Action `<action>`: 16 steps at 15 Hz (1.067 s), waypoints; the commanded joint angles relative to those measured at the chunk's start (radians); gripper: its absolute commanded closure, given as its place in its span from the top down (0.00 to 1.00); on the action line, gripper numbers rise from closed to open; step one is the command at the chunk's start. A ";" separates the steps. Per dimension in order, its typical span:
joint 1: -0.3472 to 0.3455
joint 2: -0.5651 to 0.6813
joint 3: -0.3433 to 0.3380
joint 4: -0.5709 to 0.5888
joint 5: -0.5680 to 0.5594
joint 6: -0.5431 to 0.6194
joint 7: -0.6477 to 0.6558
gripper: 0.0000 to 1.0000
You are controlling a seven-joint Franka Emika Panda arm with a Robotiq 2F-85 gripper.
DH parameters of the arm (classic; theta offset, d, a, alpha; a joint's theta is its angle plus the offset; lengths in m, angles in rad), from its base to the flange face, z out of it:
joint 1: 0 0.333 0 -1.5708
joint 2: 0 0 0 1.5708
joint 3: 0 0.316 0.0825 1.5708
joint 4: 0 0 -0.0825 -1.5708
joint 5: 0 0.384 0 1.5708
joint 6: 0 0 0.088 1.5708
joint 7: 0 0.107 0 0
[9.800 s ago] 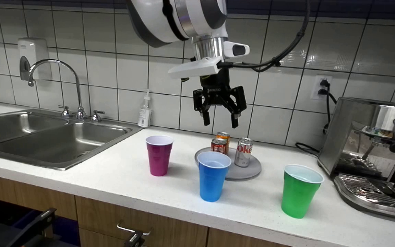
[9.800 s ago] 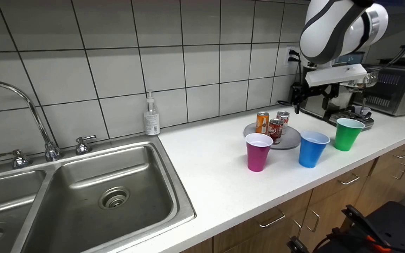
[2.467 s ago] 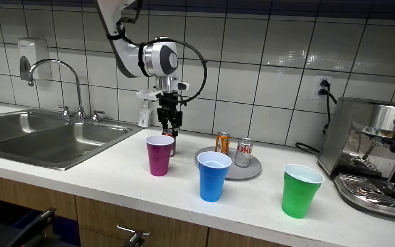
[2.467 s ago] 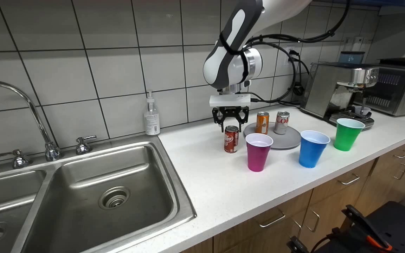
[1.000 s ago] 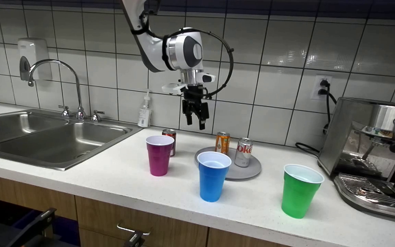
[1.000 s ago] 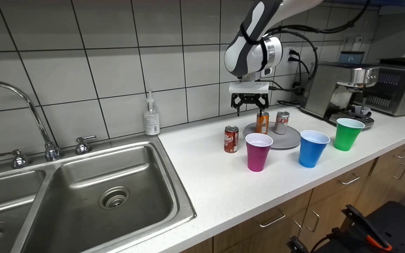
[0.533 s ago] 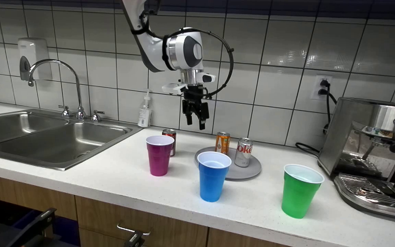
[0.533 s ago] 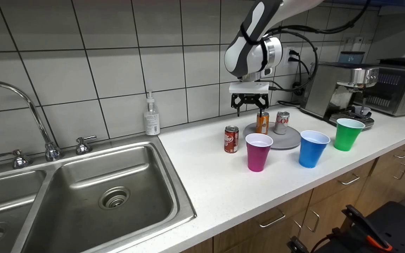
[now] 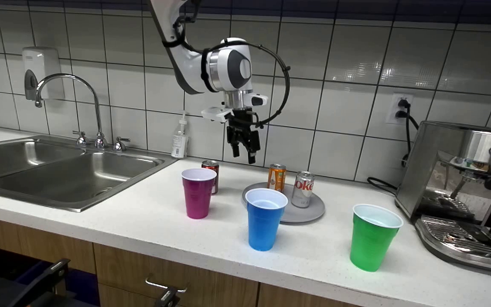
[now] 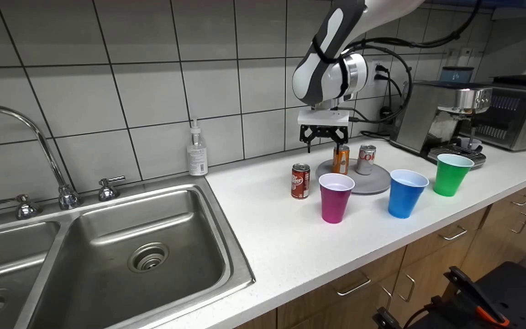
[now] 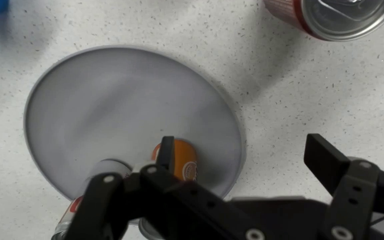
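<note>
My gripper (image 9: 244,155) is open and empty, pointing down above the counter, over the left edge of the grey plate in both exterior views (image 10: 323,148). In the wrist view its spread fingers (image 11: 240,146) have one fingertip over the orange can (image 11: 184,160) and the other over bare counter. The orange can (image 9: 276,177) and a silver Coke can (image 9: 303,189) stand upright on the plate (image 9: 313,213). A dark red Dr Pepper can (image 10: 300,181) stands on the counter off the plate. In an exterior view it is partly hidden behind the magenta cup (image 9: 198,194).
A blue cup (image 9: 265,221) and a green cup (image 9: 373,238) stand near the counter's front edge. A coffee machine (image 9: 475,170) stands at the right, a steel sink (image 9: 83,179) at the left. A soap bottle (image 10: 197,155) stands by the tiled wall.
The red can has gone from the plate to the counter since the oldest frames. My open gripper has risen from it and shifted toward the plate, then sunk slightly in the last half second.
</note>
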 commanded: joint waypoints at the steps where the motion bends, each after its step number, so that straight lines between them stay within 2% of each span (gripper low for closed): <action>1: -0.019 -0.018 0.006 -0.028 -0.001 0.032 -0.002 1.00; 16: -0.084 0.060 -0.028 0.072 0.013 -0.012 0.013 1.00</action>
